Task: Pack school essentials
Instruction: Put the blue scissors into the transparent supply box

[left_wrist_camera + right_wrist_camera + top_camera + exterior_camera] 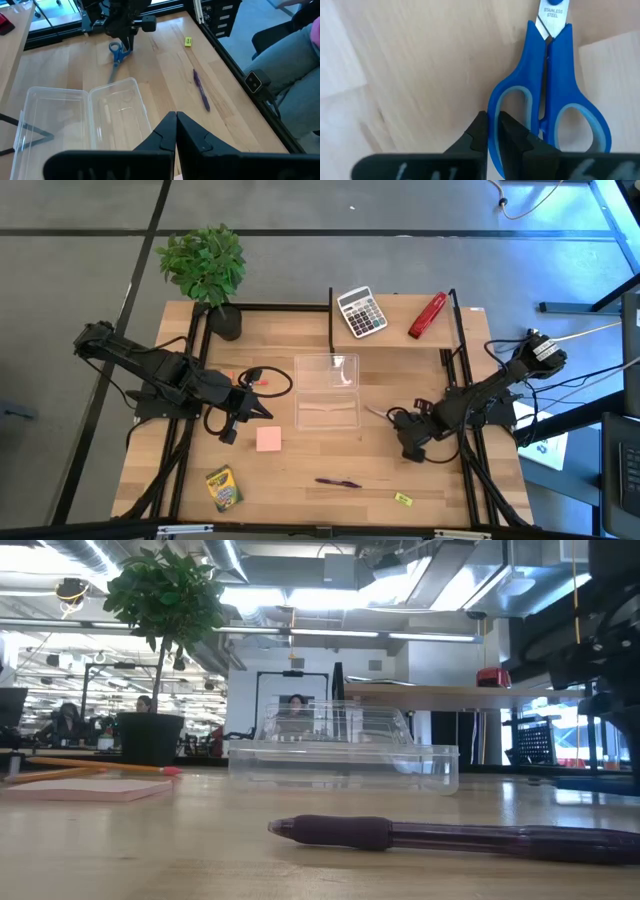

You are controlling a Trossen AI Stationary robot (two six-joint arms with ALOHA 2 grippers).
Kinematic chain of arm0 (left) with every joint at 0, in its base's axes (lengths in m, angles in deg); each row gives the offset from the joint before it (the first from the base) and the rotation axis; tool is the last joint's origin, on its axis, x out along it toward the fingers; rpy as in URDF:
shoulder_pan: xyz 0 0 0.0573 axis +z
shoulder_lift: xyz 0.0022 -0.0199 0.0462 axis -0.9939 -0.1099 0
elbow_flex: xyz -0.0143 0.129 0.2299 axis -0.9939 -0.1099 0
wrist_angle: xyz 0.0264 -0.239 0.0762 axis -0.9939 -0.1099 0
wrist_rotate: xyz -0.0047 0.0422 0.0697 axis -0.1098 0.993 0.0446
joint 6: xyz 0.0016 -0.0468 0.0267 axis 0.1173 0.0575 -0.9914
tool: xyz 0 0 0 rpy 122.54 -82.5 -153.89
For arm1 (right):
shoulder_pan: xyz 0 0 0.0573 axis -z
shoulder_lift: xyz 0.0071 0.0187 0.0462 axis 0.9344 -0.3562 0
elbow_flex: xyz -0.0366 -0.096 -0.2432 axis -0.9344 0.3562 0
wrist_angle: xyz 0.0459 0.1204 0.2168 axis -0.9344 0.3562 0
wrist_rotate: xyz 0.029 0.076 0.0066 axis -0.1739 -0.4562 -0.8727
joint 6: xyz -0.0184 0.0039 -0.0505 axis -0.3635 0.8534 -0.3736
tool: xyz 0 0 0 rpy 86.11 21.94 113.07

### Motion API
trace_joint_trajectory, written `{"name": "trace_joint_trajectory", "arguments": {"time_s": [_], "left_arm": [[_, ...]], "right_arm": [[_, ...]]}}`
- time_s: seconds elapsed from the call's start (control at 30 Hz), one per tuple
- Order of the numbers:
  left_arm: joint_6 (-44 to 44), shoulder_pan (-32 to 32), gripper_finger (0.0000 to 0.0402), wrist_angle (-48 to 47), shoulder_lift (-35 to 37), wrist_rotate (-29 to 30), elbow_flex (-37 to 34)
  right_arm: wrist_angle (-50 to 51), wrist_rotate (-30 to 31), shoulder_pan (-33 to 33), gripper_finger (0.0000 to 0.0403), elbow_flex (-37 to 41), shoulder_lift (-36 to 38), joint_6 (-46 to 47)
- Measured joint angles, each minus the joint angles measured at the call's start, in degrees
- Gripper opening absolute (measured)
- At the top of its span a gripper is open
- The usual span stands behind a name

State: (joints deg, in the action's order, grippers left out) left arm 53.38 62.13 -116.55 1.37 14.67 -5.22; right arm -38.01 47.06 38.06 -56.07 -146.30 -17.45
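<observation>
Right gripper (490,131) clamped on blue-handled scissors (547,95), at 3 o'clock of clear box (327,392). Left gripper (176,131) closed, empty, at 9 o'clock of box.

A: Surface (300,470)?
B: Pale wood, smooth, faint grain, low sheen.

A: Scissors (547,100)?
B: Glossy blue plastic handles with lighter inner lining; bright metal blades stamped "stainless steel".

A: Box (327,392)?
B: Clear plastic, glossy, see-through walls.

A: Pen (450,836)?
B: Dark purple plastic, matt grip section, translucent barrel.

A: Note pad (268,439)?
B: Pink paper, matt.

A: Right end effector (492,132)?
B: Black, matt plastic look.
</observation>
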Motion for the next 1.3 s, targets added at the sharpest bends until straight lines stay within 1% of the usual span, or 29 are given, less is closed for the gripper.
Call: {"name": "trace_joint_trajectory", "arguments": {"time_s": [0.2, 0.53, 0.63, 0.73, 1.0, 1.17, 1.3], "left_arm": [[0.0, 0.0, 0.0, 0.01, 0.0, 0.0, 0.0], [0.0, 0.0, 0.0, 0.0, 0.0, 0.0, 0.0], [0.0, 0.0, 0.0, 0.02, 0.0, 0.0, 0.0], [0.0, 0.0, 0.0, 0.0, 0.0, 0.0, 0.0], [0.0, 0.0, 0.0, 0.02, 0.0, 0.0, 0.0], [0.0, 0.01, 0.0, 0.0, 0.0, 0.86, 0.0], [0.07, 0.02, 0.0, 0.0, 0.0, 3.62, 0.0]], "right_arm": [[0.15, -1.83, -0.04, 0.0023, -0.07, 0.11, 2.04], [0.34, -2.41, -0.15, 0.0023, -0.22, 0.22, 4.84], [1.14, -2.57, -0.17, 0.0023, -1.4, 0.22, 4.83], [3.0, -2.55, -0.17, 0.0023, -3.83, 0.28, 4.54], [13.47, -1.41, -0.17, 0.0023, -11.77, 0.31, 2.91], [17.43, 1.21, 0.27, 0.0023, -17.9, 0.33, -1.37], [17.87, 1.7, 2.77, 0.0023, -22.32, 0.33, -6.29]]}}
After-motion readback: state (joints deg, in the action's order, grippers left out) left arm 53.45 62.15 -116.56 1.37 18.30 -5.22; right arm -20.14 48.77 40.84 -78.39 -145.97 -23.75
